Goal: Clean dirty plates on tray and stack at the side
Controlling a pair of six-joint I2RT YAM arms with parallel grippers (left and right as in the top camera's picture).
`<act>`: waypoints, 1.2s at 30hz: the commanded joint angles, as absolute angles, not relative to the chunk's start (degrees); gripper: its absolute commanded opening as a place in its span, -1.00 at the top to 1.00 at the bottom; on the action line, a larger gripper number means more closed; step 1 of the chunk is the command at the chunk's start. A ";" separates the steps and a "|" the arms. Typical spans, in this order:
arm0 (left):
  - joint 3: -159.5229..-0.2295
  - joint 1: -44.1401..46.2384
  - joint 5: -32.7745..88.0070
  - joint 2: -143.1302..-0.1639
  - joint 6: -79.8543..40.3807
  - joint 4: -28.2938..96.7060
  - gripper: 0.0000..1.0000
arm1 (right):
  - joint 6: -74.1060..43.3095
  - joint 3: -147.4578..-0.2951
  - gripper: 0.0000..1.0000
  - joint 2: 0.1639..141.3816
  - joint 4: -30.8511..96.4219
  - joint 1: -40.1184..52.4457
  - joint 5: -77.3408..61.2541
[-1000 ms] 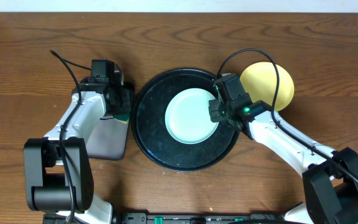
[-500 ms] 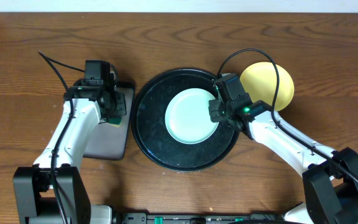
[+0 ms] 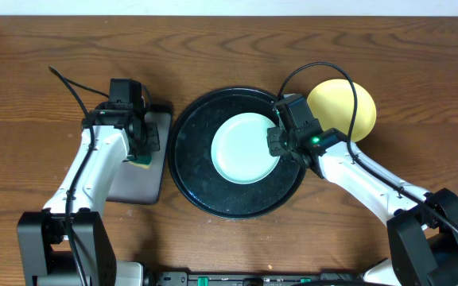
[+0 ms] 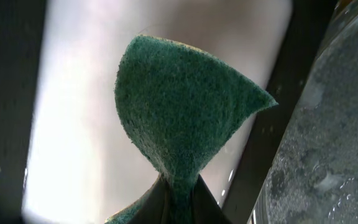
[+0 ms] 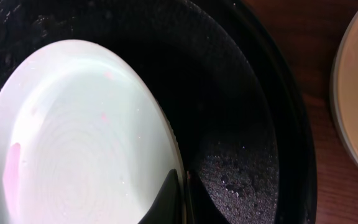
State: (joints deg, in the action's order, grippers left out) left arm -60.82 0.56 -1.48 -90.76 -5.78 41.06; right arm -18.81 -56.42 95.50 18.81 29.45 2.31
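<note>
**Fingers (image 4: 156, 202) squeeze sponge and plate**

The left gripper (image 4: 179, 190) is pinched tight on the green sponge (image 4: 185, 112), at the left over the gray tray (image 3: 137, 179). The right gripper (image 5: 180, 196) nips the rim of the mint plate (image 3: 245, 148), mid-frame in the round black tray (image 3: 189, 171). It has pink smears, so it looks unwiped. The yellow plate (image 3: 348, 107) sits upper right, off the tray.

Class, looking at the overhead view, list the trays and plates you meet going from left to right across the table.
Rectangular tray → round black tray, holding the mint plate → yellow plate.
</note>
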 commanded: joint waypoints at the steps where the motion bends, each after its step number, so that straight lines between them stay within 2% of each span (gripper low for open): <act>1: -61.80 0.73 -1.96 -91.74 -7.38 43.22 0.85 | -18.15 -57.19 0.97 94.85 18.90 29.12 2.04; 32: -59.35 0.73 5.85 -91.94 -4.51 48.40 0.85 | -18.13 -57.19 0.97 94.85 19.07 29.12 2.07; 36: -59.35 0.73 12.73 -91.94 -0.84 47.92 0.85 | -18.13 -57.19 0.97 94.85 19.07 29.12 2.07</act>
State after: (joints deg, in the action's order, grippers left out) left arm -59.68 0.56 6.70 -91.50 -4.86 48.01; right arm -18.81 -56.42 95.50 19.03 29.45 2.31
